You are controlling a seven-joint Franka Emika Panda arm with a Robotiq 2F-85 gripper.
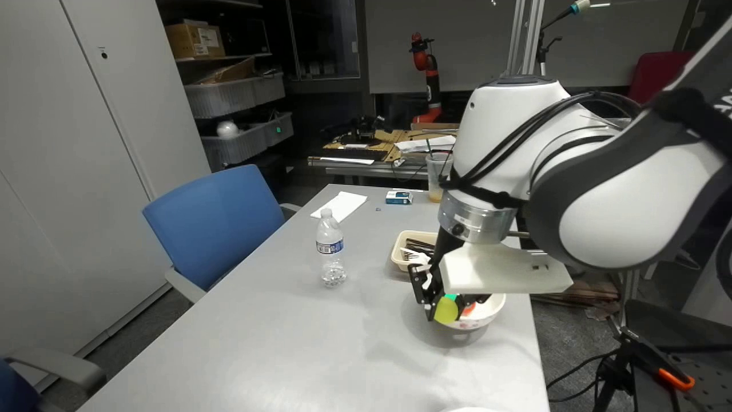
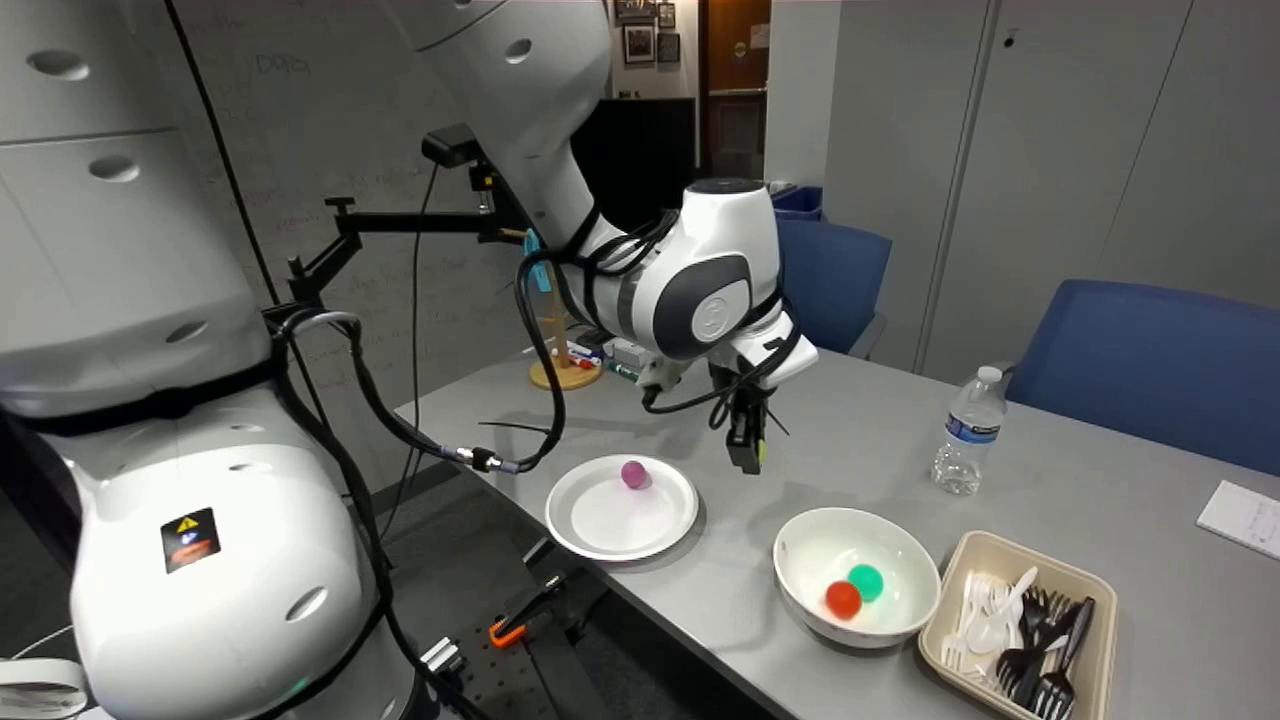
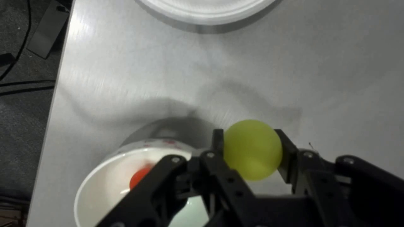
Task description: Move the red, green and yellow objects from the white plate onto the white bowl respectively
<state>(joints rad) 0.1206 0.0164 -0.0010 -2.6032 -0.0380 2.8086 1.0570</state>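
Your gripper [image 3: 251, 147] has the yellow ball [image 3: 252, 154] pinched between its jaws. It's round, so there's no long axis for you to line up. In the wrist view the bowl [image 3: 100, 193] lies at eight o'clock from the ball, which hangs outside the rim; its height against that rim is hard to tell. Your next move likely calls for a carry toward eight o'clock, past the rim, before you let go; released here, the ball would probably land on the table [image 3: 334, 60]. In an exterior view the red ball [image 2: 843, 600] and green ball [image 2: 867, 581] sit side by side inside the bowl. Farther off, just short of twelve o'clock in the wrist view, is the plate [image 3: 206, 18].
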